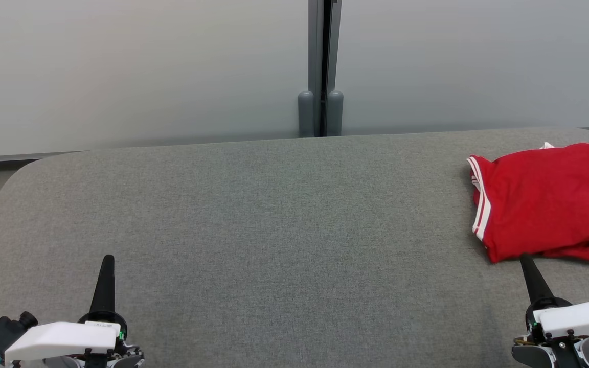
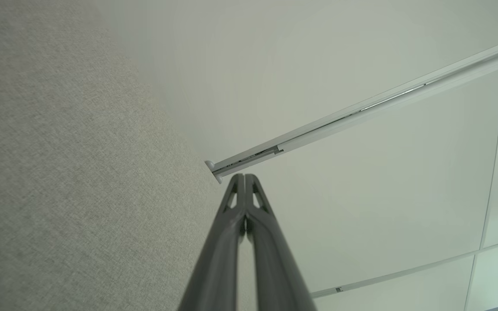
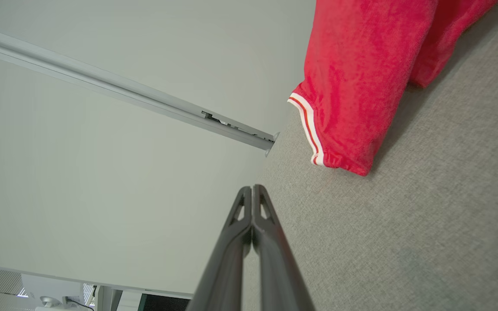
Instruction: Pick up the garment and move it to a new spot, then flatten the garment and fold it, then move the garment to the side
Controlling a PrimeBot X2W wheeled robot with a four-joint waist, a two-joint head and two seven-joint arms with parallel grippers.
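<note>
Grey fabric table (image 1: 274, 214) against frosted panels (image 1: 120, 66); red garment (image 1: 545, 199) lies at its right end. Left gripper (image 1: 107, 259) and right gripper (image 1: 525, 258) clenched, empty.

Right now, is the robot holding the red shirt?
No, the red shirt lies on the grey table, and the right gripper sits shut near it, holding nothing.

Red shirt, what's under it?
The red garment lies on the grey fabric tabletop. A white scrap peeks out at its far edge. Anything else beneath is covered by the cloth, so it cannot be seen.
</note>
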